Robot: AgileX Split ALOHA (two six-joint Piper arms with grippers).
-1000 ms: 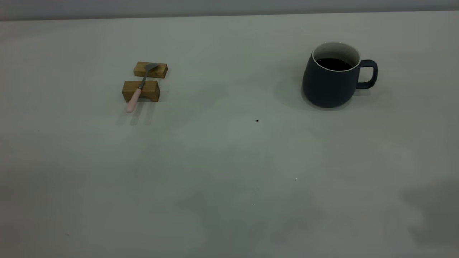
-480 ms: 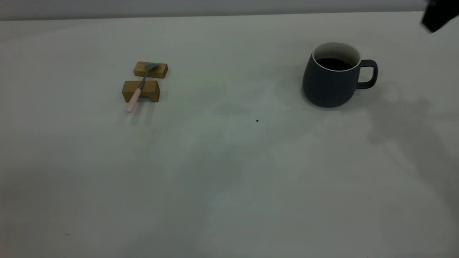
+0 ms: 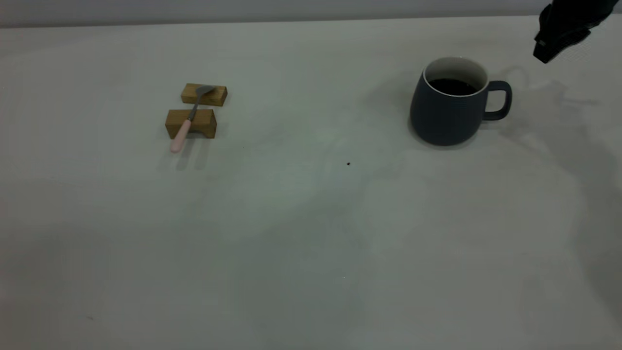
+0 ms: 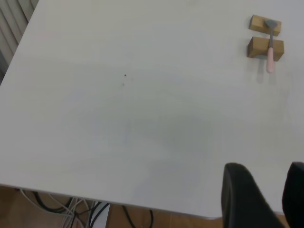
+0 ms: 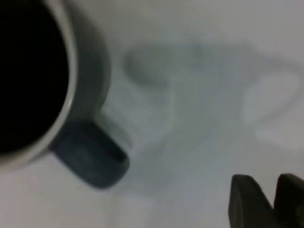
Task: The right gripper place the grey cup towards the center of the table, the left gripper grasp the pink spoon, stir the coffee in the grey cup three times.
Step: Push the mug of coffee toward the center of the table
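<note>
The grey cup (image 3: 449, 109) stands upright at the right of the table (image 3: 311, 218), its handle (image 3: 500, 99) turned to the right and dark coffee (image 3: 453, 86) inside. My right gripper (image 3: 544, 51) hangs above and to the right of the handle, apart from it. In the right wrist view the cup's wall (image 5: 90, 71), handle (image 5: 92, 159) and coffee (image 5: 26, 76) lie beyond my right gripper (image 5: 273, 183), which is shut and empty. The pink spoon (image 3: 187, 121) rests across two wooden blocks at the left. Far from the spoon (image 4: 270, 47), my left gripper (image 4: 268, 171) hangs part open at the table's edge.
The two brown wooden blocks (image 3: 204, 95) (image 3: 201, 124) carry the spoon, bowl on the far one and handle overhanging the near one. A tiny dark speck (image 3: 348, 164) lies near the table's middle. Cables (image 4: 71, 209) hang below the table edge in the left wrist view.
My right gripper has come into the exterior view at the top right and moved down and left towards the cup, its shadow spreading over the right side. Cup and spoon have not moved.
</note>
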